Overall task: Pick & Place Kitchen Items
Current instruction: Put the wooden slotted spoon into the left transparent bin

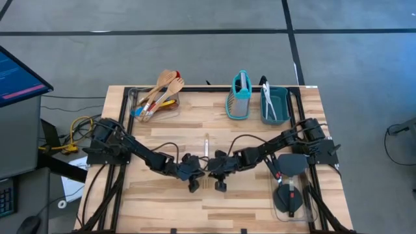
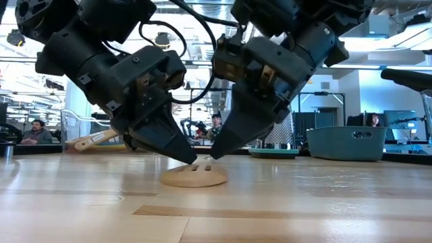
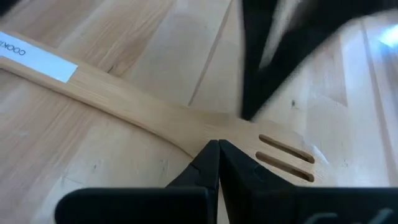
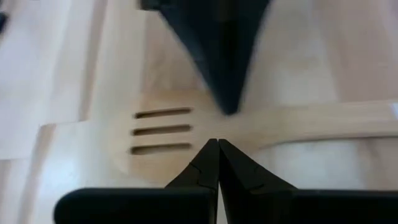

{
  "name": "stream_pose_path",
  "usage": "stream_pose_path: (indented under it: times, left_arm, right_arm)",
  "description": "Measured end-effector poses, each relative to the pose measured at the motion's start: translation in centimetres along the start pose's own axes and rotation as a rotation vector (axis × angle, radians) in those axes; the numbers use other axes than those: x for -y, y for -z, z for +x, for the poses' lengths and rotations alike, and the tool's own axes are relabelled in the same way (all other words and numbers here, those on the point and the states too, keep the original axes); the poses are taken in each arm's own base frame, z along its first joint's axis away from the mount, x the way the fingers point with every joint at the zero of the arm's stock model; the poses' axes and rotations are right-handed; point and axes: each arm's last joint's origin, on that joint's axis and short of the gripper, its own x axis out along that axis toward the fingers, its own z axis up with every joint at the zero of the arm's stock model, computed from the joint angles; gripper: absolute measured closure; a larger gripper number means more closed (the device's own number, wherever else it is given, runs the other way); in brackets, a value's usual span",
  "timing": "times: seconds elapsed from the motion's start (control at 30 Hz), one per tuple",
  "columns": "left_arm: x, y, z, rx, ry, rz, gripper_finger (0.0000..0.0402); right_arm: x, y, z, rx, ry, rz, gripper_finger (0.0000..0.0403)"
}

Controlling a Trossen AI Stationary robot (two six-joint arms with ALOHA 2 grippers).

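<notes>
Bench: wooden slotted spatula mid-bench.
Left hand: pressing closed onto spatula's neck.
Right hand: closed, meeting it there.

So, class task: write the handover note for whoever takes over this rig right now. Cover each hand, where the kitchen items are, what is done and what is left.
Left hand: shut, tip down at the neck of the slotted spatula, mid-table.
Right hand: shut, tip meeting the same neck from the opposite side. Neither hand grips it.
Spatula lies flat on the table, head toward the front edge.
Wooden and coloured spoons sit in a clear container at the back left; grater and teal bin at the back right; black spatulas in a clear container at the front right.
Left: pick up and place the slotted spatula.
</notes>
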Motion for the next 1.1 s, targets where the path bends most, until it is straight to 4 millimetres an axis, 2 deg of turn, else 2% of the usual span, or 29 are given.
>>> stream_pose_path:
  times: [0.2,0.53,0.87,1.1]
  left_arm:
    - [0.7,-0.7,-1.1,0.01,0.043,0.019,0.04]
    - [-0.2,0.2,-1.2,-0.1,-0.04,0.018,0.04]
    - [-0.1,0.1,-1.2,-0.084,-0.029,-0.012,0.04]
    - [0.7,0.8,-1.6,-0.12,0.01,-0.039,0.04]
  right_arm:
    - [0.2,0.2,-0.3,-0.023,0.047,0.041,0.0403]
    - [0.3,0.8,-0.1,-0.072,0.07,0.108,0.0403]
    - [0.2,0.7,-0.1,-0.065,0.062,0.11,0.0403]
    - [-0.7,1.4,-0.1,-0.115,0.029,0.154,0.0403]
